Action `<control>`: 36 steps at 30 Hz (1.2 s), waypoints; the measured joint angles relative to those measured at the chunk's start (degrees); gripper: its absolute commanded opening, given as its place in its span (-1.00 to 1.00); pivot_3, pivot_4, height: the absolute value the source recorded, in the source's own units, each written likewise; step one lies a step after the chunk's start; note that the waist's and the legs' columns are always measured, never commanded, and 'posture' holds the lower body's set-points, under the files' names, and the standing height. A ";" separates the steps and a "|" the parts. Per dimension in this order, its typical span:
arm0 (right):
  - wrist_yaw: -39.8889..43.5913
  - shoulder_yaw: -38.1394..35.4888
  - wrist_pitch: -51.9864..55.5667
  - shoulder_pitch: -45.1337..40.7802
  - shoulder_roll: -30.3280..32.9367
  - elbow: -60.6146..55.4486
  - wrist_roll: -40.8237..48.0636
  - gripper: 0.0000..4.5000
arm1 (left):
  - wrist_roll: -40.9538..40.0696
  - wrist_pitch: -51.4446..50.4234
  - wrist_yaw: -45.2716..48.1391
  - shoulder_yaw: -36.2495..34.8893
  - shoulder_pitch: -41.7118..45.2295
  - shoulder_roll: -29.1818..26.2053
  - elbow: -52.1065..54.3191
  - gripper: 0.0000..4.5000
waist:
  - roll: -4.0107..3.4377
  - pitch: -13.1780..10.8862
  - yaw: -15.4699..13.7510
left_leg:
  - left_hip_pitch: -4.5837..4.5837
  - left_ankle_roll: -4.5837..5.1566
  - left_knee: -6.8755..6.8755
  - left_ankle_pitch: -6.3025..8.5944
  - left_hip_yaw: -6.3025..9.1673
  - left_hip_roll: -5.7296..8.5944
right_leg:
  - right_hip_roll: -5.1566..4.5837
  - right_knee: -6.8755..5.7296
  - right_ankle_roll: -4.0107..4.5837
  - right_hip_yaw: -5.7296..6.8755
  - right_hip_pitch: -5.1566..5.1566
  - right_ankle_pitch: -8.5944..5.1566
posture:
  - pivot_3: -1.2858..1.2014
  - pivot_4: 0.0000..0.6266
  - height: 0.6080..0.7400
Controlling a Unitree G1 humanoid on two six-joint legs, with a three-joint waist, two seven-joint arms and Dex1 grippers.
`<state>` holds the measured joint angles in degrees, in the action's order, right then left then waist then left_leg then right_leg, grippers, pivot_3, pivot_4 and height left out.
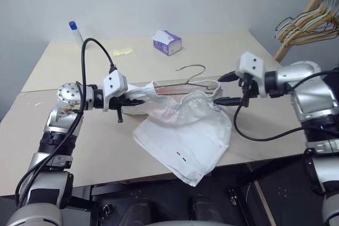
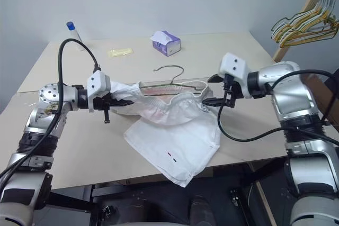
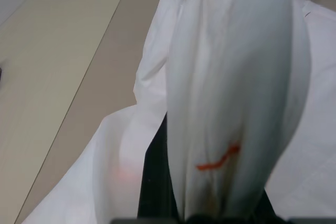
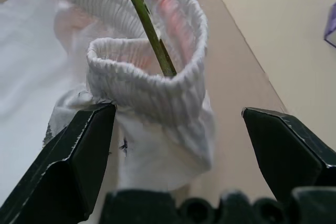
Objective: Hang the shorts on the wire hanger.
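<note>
Because the shorts (image 1: 183, 130) are thin, limp white cloth, they look light and floppy; I judge they will sag and slide wherever they are not pinched, so the thick gathered waistband is the sound place to take hold, not the loose legs. On the left, the left gripper (image 1: 128, 101) is clamped tight on one end of that waistband, holding it lifted off the bench (image 1: 69, 146); in the left wrist view a bunched fold of the cloth (image 3: 231, 93) runs straight out from between its fingers. From there the waistband stretches across toward the right, while the legs droop down onto the bench and trail to its near edge. The wire hanger (image 1: 193, 80) lies along the far side of the raised waistband, its small hook rising behind the cloth; it is thin and stiff, probably springy, and easily nudged out of place. The right wrist view shows its olive wire (image 4: 149, 27) passing down inside the ribbed loop of the waistband. On the right, the right gripper (image 1: 225, 88) has its jaws spread wide and holds nothing: the free end of the waistband sits just ahead of it, between the two black fingers (image 4: 73, 161) but seemingly not pressed by either. Farther back on the bench stand a small purple-and-white tissue box (image 1: 167, 42) and a bottle with a blue cap (image 1: 75, 32), well apart from the work.
</note>
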<state>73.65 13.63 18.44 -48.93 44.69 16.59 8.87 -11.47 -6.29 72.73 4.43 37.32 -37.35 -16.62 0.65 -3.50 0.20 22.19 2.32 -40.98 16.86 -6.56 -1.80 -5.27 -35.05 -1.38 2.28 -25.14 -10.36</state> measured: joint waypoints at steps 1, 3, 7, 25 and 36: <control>0.27 0.66 -0.45 -0.27 -0.32 0.56 -0.74 0.99 | 0.00 0.01 0.03 0.03 0.00 0.06 0.00 -1.00 | 0.00 0.00 -0.02 | 0.00 0.00 0.00 0.00 0.00 0.00 | 0.00 -0.02 0.00 0.01 0.00 0.00 | 0.08 -0.99 1.00; 1.14 1.76 -0.95 -0.52 -0.98 1.44 -1.99 0.99 | 0.00 0.06 0.09 0.06 0.01 0.27 -0.01 -1.00 | 0.00 0.00 -0.02 | 0.00 -0.01 0.00 -0.01 0.00 0.00 | 0.00 -0.02 0.00 0.02 -0.01 0.00 | 0.08 -0.98 1.00; 2.15 3.22 -1.39 -1.34 -2.02 2.89 -3.82 0.59 | 0.00 0.07 0.48 0.22 0.13 0.68 0.00 -1.00 | -0.01 0.00 0.11 | -0.02 -0.02 0.00 -0.02 -0.01 -0.01 | 0.01 -0.03 0.00 0.01 -0.01 0.00 | 0.07 -0.98 1.00; 5.34 1.96 1.85 0.93 -1.13 -2.97 -4.05 -0.99 | 0.06 1.12 2.79 0.94 0.34 1.47 -0.66 -1.00 | -0.02 0.01 0.45 | -0.01 -0.04 -0.01 -0.03 -0.01 -0.01 | 0.00 -0.04 0.00 0.02 -0.01 0.00 | 0.05 -0.97 1.00; 3.82 -6.86 15.88 16.61 4.17 -19.41 6.67 -1.00 | -2.17 2.56 4.35 -0.57 4.78 2.66 -5.87 0.38 | -0.01 0.01 0.49 | -0.03 -0.01 -0.02 -0.01 0.02 0.00 | -0.01 -0.01 0.01 0.00 -0.01 0.00 | 0.03 -0.92 1.00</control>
<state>77.46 6.77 34.32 -32.31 48.87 -2.82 15.54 -13.64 -3.73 77.08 3.87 42.10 -34.68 -22.48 0.64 -3.49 0.68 22.16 2.31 -40.99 16.85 -6.55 -1.81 -5.28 -35.06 -1.38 2.28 -25.15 -10.36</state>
